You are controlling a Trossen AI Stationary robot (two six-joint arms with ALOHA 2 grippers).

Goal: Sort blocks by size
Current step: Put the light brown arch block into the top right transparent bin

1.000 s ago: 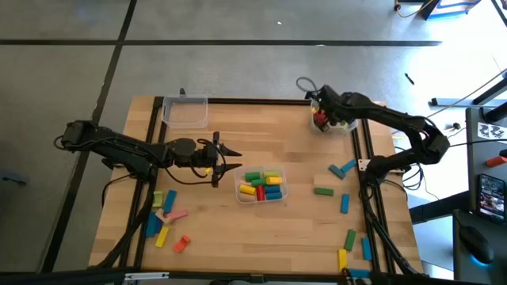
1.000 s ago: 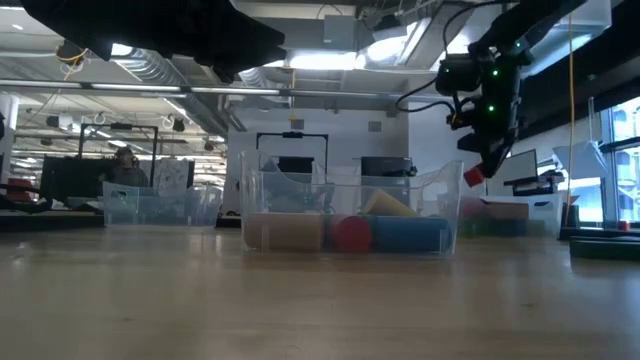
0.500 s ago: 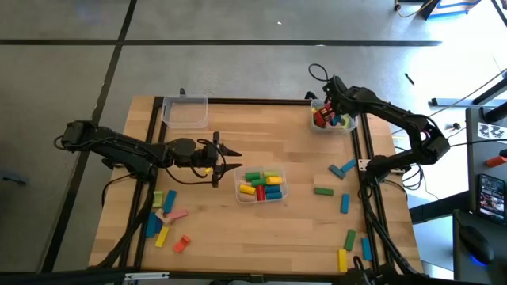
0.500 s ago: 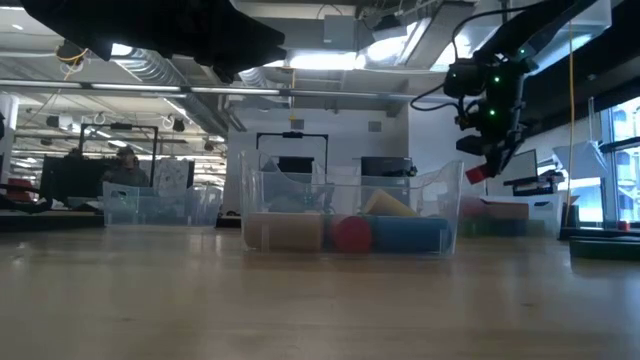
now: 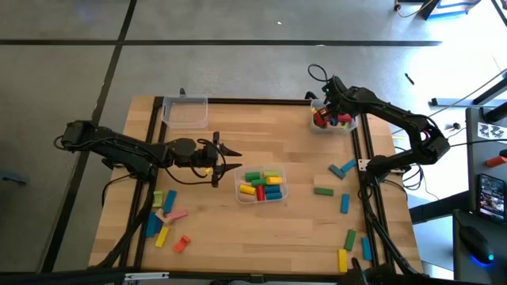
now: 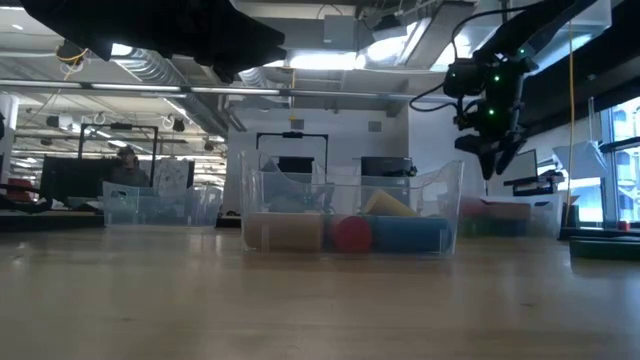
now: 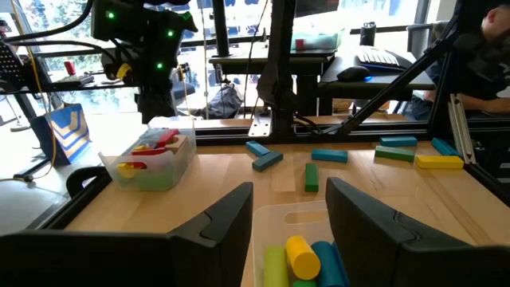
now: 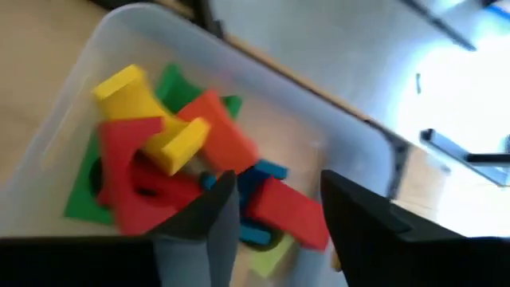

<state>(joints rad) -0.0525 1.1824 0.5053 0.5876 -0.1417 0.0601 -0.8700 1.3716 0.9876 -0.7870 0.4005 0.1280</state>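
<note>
Here, red, yellow, green arch blocks (image 8: 151,151), seemingly jumbled, beneath parted right claw (image 8: 275,203)

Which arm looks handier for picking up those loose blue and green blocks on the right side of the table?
The right gripper, probably: its jaws are open and empty over the far-right bin, on the same side as those blocks.

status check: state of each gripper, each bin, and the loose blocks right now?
right gripper: open, empty, above far-right bin
left gripper: open, empty, beside centre bin
far-right bin: holds mixed blocks, red one on top
centre bin: holds short blocks
far-left bin: looks empty
loose blocks: scattered flat, both sides of table
</note>
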